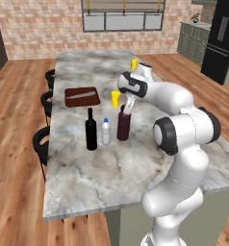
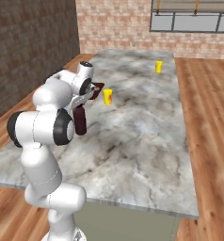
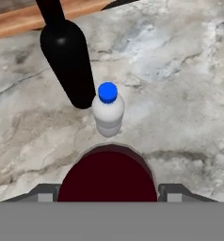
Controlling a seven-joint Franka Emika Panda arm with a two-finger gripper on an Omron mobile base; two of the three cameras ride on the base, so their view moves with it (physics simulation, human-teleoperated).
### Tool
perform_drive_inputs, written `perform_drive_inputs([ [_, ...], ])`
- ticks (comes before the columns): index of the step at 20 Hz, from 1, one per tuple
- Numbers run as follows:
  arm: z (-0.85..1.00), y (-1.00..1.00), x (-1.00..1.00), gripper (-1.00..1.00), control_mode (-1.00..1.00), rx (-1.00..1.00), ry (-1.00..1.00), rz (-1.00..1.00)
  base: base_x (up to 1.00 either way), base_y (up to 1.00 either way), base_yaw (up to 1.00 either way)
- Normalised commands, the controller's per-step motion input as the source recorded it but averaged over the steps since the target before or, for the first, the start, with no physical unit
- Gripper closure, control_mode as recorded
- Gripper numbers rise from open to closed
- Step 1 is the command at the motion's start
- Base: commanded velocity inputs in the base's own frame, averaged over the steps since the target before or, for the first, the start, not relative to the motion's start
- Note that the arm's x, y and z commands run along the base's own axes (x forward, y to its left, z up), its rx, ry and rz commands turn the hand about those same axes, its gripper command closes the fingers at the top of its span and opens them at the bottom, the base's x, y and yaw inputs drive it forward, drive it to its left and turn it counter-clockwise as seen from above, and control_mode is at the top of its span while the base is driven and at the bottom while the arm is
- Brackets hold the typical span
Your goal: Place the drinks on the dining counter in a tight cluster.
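A: Where are the drinks sitting?

B: All three are standing upright on the dining counter (image 1: 135, 168), toward the side with the stools (image 1: 41, 139); the maroon bottle (image 1: 123, 126) is standing just beside the small whitish bottle (image 1: 106, 131), and the black wine bottle (image 1: 91, 130) is standing just beside that one on its far side; in the hand view the maroon bottle (image 3: 108, 174) is sitting nearest, the whitish bottle (image 3: 108, 113) with its blue cap beyond it, and the wine bottle (image 3: 67, 54) is rising behind, close against the whitish one.

A: And the gripper?

B: The gripper (image 1: 127, 106) is reaching down over the maroon bottle; its fingers (image 3: 172, 192) are flanking the bottle's top on both sides, gripping it.

A: Anything else lying on the marble?

B: A dark brown cutting board (image 1: 82, 96) is lying farther along, well apart from the bottles; one yellow cup (image 1: 115, 99) is standing between the board and the arm, and a second yellow cup (image 1: 134, 64) is standing farther back; in the right base view the arm is hiding the wine bottle (image 2: 80, 120) and the whitish bottle.
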Motion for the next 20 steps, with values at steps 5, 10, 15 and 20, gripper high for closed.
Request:
perform_drive_inputs([
  [5,-0.21,0.14,0.06,1.0,-1.0,0.0,-0.02,0.0,0.0,0.0,0.0],
  [10,-0.29,0.01,0.21,1.0,-1.0,0.0,-0.03,0.0,0.0,0.0,0.0],
  [15,-0.31,0.0,0.23,1.0,-1.0,0.0,-0.04,0.0,0.0,0.0,0.0],
  [20,-0.24,0.0,0.15,1.0,-1.0,0.0,0.0,0.0,0.0,0.0,0.0],
])
